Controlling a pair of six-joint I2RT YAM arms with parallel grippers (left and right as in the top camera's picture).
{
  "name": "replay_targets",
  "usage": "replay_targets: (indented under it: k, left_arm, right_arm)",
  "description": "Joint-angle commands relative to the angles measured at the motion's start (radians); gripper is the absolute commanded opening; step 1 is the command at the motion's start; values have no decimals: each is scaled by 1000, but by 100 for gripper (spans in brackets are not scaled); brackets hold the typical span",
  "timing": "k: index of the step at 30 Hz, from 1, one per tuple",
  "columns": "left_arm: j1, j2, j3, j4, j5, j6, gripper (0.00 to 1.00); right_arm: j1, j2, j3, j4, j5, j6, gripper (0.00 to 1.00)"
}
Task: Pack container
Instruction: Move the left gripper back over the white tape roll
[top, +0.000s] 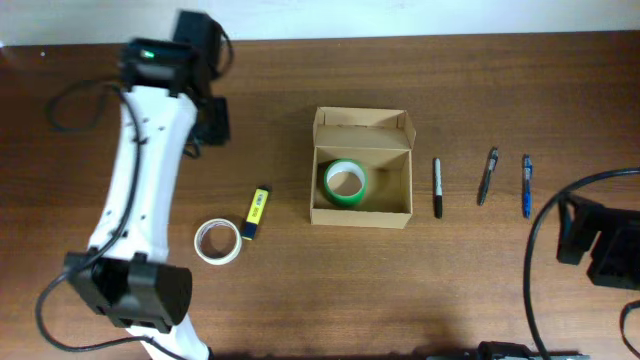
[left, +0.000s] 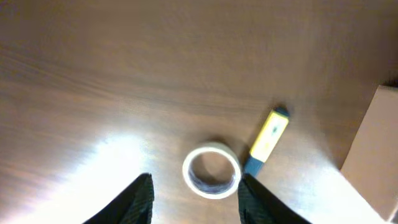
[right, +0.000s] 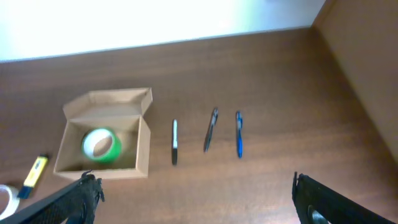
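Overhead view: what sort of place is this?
Probably a lab or office bench rigged for robot packing trials: a wood-grain table, a cabled left arm and right arm, and staged stationery: an open cardboard box holding green tape, three pens, a white tape roll, a yellow-and-blue item.

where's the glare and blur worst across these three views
Left wrist view: softest focus, with a blown-out glare patch on the table left of the white tape roll. Right wrist view: a washed-out white band along the top, yet the container reads clearly. Overhead view: even light, sharp except for the motion-blurred left arm, no glare.
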Motion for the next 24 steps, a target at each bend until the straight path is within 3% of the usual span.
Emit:
replay_targets:
  k: [1,8,15,24]
  left_arm:
    - [-35,-7,-163,73,111,-20,43]
    - [-148,-36,-430,111,200,-21,42]
    - [-289,-182,-527,56,238,-94,43]
    - [-309,-393,-720,123,237,-187,43]
  right_arm:
    - [11,0,69,9,40,9,99]
    - [11,23,114,0,49,13,99]
    - [11,51,114,-13,48,13,99]
    - [58,50,114,-19,50,12,99]
